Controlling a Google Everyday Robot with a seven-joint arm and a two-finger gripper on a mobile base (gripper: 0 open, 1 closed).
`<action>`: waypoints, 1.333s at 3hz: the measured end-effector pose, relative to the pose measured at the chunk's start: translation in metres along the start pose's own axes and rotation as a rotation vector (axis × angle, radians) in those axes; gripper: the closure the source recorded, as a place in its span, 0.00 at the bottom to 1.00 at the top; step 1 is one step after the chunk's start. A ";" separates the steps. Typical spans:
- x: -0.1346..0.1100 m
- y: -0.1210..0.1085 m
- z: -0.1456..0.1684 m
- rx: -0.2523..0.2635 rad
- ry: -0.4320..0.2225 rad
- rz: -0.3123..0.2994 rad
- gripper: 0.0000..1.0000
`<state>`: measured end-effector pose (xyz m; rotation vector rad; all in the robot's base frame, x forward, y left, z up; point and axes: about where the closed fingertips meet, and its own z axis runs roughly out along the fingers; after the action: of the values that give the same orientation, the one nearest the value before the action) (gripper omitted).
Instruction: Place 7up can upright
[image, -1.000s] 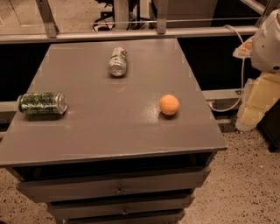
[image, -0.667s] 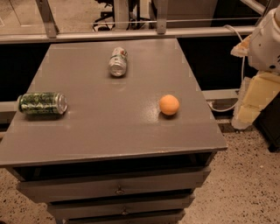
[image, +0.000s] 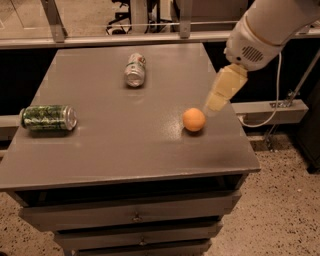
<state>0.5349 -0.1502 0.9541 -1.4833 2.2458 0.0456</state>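
Silvery 7up can (image: 135, 70) sideways; pincer (image: 216, 104) seemingly beside orange (image: 193, 120).

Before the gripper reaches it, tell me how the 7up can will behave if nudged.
The 7up can lies on its side, so it would probably roll sideways. Its smooth metal looks slippery, likely thin-walled. The gripper hangs beside the orange.

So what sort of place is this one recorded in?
Probably an office or lab workspace: a grey drawer cabinet, rolling chair bases behind a rail, and speckled hard floor. The end effector hangs over the cabinet's right edge, near the orange; the 7up can lies on its side.
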 end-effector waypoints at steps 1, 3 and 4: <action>-0.046 -0.024 0.025 0.025 -0.078 0.195 0.00; -0.063 -0.033 0.031 0.035 -0.133 0.264 0.00; -0.133 -0.066 0.055 0.024 -0.267 0.384 0.00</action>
<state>0.6546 -0.0484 0.9691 -0.9504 2.2628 0.3143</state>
